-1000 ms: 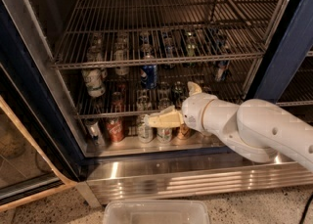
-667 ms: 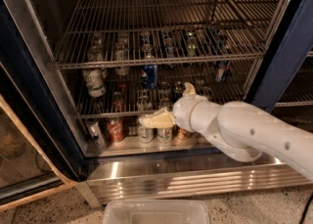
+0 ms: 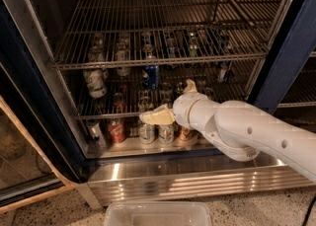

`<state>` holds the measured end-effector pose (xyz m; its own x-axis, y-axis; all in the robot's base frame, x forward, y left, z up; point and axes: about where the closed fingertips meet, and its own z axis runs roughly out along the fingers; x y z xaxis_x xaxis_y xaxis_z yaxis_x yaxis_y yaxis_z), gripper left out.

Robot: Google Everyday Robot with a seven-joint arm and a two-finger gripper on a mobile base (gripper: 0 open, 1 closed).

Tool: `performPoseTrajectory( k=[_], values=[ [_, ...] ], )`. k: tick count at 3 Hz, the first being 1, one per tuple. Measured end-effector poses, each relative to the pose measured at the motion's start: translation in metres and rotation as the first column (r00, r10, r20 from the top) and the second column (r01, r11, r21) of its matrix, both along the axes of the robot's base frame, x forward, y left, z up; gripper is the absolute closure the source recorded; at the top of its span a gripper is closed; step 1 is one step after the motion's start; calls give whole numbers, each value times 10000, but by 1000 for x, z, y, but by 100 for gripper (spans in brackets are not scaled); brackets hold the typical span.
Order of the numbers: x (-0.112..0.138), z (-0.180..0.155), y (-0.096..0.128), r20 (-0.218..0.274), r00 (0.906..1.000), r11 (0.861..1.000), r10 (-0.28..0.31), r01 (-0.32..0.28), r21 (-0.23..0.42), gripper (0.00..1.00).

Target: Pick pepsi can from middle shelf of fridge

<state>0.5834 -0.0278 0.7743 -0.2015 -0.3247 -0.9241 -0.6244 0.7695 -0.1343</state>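
Observation:
The pepsi can [image 3: 150, 76], dark blue with a silver top, stands upright on the middle shelf [image 3: 101, 116] of the fridge [image 3: 29, 92], near the shelf's centre. My gripper [image 3: 167, 100] is in front of the fridge, below and a little right of the can and apart from it, at the height of the shelf's front rail. Its fingers look open: one cream finger [image 3: 155, 117] points left and the other [image 3: 190, 87] points up. It holds nothing.
A white-and-green can [image 3: 95, 83] stands at the left of the middle shelf. A red can [image 3: 117, 130] and several other cans stand on the fridge floor. The upper rack [image 3: 163, 61] has cans showing through its wires. A clear plastic bin [image 3: 158, 214] lies on the floor in front.
My arm has swung left and a little up, bringing the gripper closer to the fridge's centre, below the pepsi can. The cans have not moved.

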Motion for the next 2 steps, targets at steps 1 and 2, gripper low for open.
performPoseTrajectory(
  k=[1,2],
  values=[
    [8,-2,4,208,9993,9993,-314,318,-171,0],
    [29,-1,4,863,9911,9947,-1017,1026,-58,0]
  ],
)
